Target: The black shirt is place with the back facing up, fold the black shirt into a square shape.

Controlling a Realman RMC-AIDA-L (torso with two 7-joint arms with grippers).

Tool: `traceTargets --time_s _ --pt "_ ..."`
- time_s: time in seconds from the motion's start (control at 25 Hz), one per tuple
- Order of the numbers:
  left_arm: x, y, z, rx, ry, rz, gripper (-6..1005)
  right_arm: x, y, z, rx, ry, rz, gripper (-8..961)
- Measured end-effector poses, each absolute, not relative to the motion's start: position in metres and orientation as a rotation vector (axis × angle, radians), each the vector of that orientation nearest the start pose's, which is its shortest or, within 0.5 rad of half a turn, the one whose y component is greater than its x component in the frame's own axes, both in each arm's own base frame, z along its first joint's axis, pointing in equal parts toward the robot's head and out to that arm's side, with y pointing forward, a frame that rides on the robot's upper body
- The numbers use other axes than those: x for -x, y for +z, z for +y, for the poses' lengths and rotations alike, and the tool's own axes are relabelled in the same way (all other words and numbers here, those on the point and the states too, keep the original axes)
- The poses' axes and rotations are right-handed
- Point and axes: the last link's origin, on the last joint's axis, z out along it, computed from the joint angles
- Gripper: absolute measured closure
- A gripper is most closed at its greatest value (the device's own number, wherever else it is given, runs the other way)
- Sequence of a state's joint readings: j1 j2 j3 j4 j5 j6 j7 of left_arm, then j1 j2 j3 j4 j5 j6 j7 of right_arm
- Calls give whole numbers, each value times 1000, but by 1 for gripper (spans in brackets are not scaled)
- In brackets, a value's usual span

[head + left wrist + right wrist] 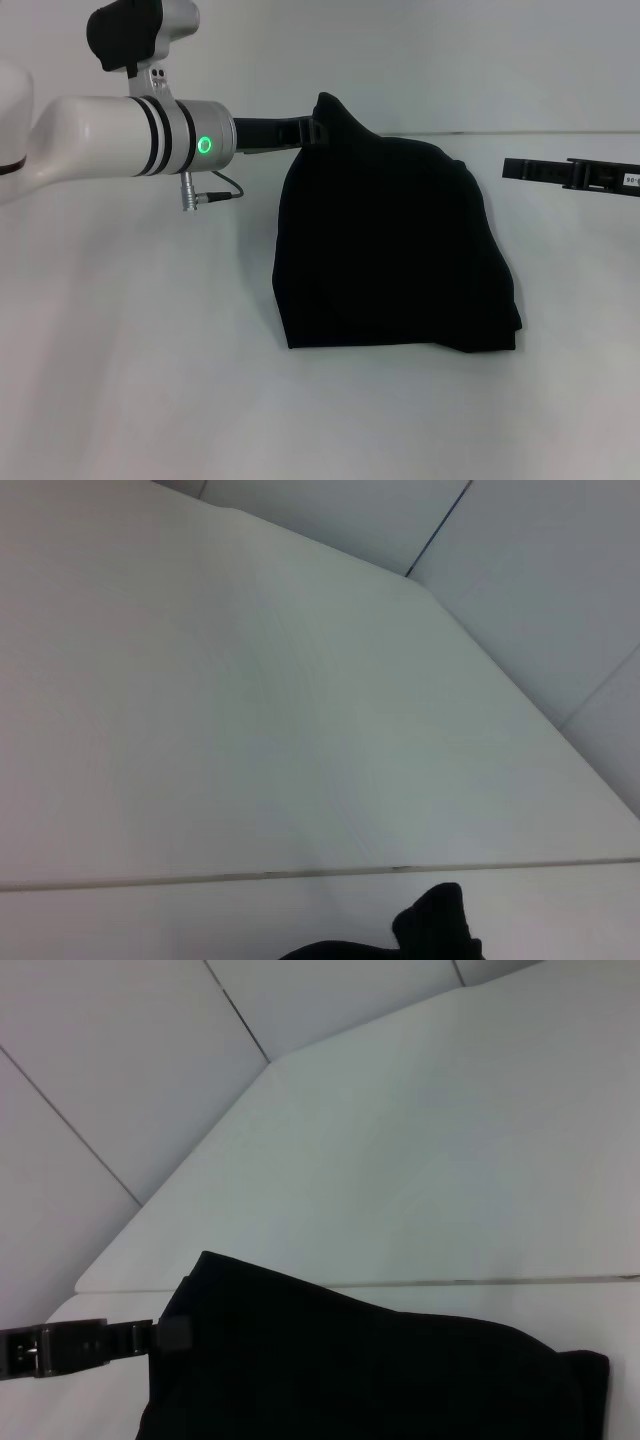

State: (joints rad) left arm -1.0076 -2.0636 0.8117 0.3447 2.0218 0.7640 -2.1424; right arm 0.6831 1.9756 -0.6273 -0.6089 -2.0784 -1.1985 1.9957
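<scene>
The black shirt (390, 250) lies bunched and folded over on the white table (140, 380), plain side showing and no letters in sight. My left gripper (314, 130) is shut on the shirt's far left edge and holds it up in a peak above the table. The right wrist view shows the shirt (380, 1380) with the left gripper (172, 1332) clamped on its edge. A bit of the shirt (435, 930) also shows in the left wrist view. My right gripper (508, 168) hovers at the far right, apart from the shirt.
The white table runs back to a pale wall (450, 60). A grey cable (225, 190) hangs from the left wrist near the shirt's left side.
</scene>
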Motion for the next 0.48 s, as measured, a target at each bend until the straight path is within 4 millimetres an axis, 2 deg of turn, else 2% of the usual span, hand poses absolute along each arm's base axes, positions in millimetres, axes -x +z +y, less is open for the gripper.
traceTargets --time_s 0.36,0.48 --pt "172 -44 473 2194 -558 -1311 936 -270 47 416 2232 617 1278 159" --pt "174 -41 474 2205 -534 -1278 815 -270 47 417 2227 613 1276 160"
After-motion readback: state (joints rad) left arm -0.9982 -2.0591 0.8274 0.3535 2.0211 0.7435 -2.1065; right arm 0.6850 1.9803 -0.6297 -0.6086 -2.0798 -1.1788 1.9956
